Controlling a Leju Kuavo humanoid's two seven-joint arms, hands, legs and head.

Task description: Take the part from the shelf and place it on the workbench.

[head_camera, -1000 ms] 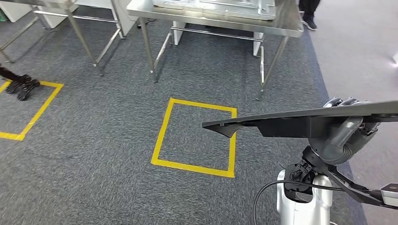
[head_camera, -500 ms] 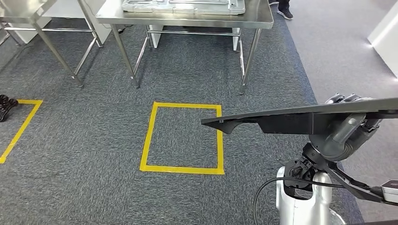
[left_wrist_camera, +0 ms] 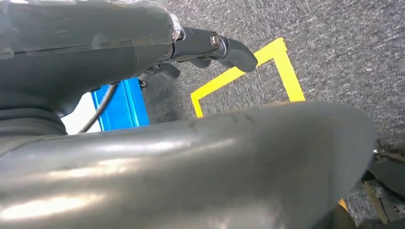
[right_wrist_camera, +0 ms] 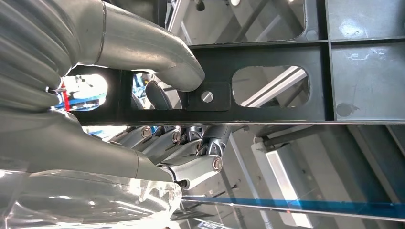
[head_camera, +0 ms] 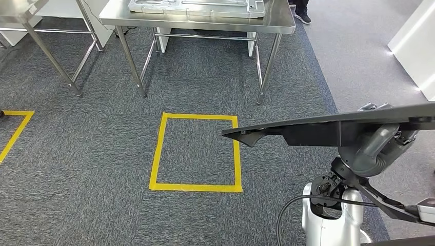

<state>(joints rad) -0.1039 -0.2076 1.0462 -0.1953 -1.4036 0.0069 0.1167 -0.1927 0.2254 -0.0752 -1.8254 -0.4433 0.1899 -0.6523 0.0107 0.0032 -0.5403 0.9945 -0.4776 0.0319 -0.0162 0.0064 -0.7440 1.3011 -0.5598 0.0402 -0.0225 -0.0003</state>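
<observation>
My right hand (head_camera: 377,146) grips a long flat black part (head_camera: 318,130) and holds it level at my right side, its pointed end reaching toward the middle of the head view. In the right wrist view the thumb (right_wrist_camera: 157,52) presses on the part's slotted frame (right_wrist_camera: 267,95) and the fingers (right_wrist_camera: 191,152) curl under it. Ahead stands the steel workbench (head_camera: 277,20), with a grey metal tray (head_camera: 195,6) on top. In the left wrist view my left hand (left_wrist_camera: 191,143) hangs over the carpet with one dark finger (left_wrist_camera: 229,47) stretched out and nothing in it.
A yellow tape square (head_camera: 156,151) marks the grey carpet between me and the workbench. A second steel table (head_camera: 31,20) stands at the far left, near another tape corner (head_camera: 15,133). A white unit (head_camera: 415,46) stands at the right. A person's shoe (head_camera: 302,15) shows behind the workbench.
The whole view has shifted: workbench and tape square have slid a little to the left. The black part stays in my right hand at the same height.
</observation>
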